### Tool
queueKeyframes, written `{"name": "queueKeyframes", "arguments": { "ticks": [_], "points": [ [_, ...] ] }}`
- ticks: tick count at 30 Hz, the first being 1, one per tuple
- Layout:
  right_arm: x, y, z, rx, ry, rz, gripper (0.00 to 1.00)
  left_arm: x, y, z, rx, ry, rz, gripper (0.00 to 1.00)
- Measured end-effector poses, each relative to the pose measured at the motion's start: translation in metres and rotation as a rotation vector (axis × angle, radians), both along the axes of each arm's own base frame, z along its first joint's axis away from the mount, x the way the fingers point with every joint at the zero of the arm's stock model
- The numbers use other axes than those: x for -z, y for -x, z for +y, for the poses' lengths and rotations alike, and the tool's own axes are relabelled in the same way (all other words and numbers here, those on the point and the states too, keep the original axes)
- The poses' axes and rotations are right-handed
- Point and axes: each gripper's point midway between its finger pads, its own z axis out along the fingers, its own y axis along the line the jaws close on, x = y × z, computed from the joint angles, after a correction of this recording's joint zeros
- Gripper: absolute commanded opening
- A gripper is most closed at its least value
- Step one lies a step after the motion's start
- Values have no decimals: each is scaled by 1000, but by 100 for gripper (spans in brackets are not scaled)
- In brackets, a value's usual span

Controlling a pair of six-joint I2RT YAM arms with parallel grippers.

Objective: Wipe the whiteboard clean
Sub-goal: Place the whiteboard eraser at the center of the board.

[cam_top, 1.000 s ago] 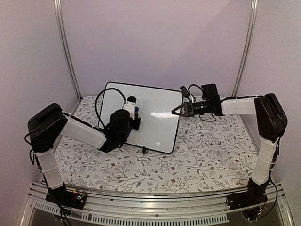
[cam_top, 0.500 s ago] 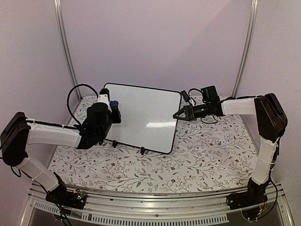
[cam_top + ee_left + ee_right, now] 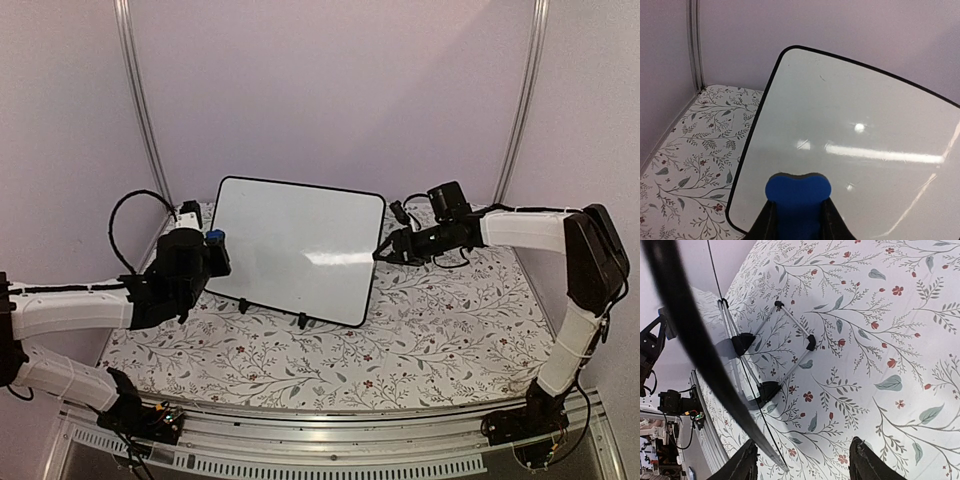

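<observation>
The whiteboard (image 3: 300,250) stands tilted back on its small black feet at the middle rear of the table, its surface (image 3: 855,125) blank apart from glare. My left gripper (image 3: 213,240) hovers just off the board's left edge, shut on a small blue eraser (image 3: 798,192) that points at the board's face; the left gripper (image 3: 798,207) has black fingers on both sides of it. My right gripper (image 3: 383,250) is at the board's right edge, open. In the right wrist view the board's black edge (image 3: 685,325) runs down between the spread fingers of the right gripper (image 3: 802,457), closer to the left one.
A floral cloth (image 3: 440,320) covers the table. Metal posts (image 3: 140,100) (image 3: 520,100) rise at the back corners against the wall. The board's wire stand and feet (image 3: 742,342) sit behind it. A black cable loops over the left arm (image 3: 125,210).
The left arm has pulled the eraser leftward off the board's face to its left edge. The right gripper has opened at the board's right edge and drawn back a little.
</observation>
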Motion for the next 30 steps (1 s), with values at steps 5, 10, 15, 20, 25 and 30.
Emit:
{"name": "queueKeyframes", "arguments": {
  "ticks": [5, 10, 15, 20, 25, 30],
  "points": [
    [-17, 7, -21, 107, 54, -45, 64, 9, 11, 25, -64, 41, 62, 8],
    [-38, 12, -36, 182, 62, -93, 65, 40, 23, 47, -143, 39, 196, 52],
    [-48, 24, -42, 204, 48, -110, 65, 60, 39, 65, -216, 84, 291, 79],
    [-56, 42, -26, 152, 32, -131, 65, 77, 51, 87, -305, 138, 360, 95],
    [-58, 62, -2, 75, 19, -140, 65, 116, 67, 105, -362, 208, 453, 100],
    [-60, 71, 14, 26, 1, -154, 65, 152, 81, 124, -429, 271, 536, 100]
  ]
}}
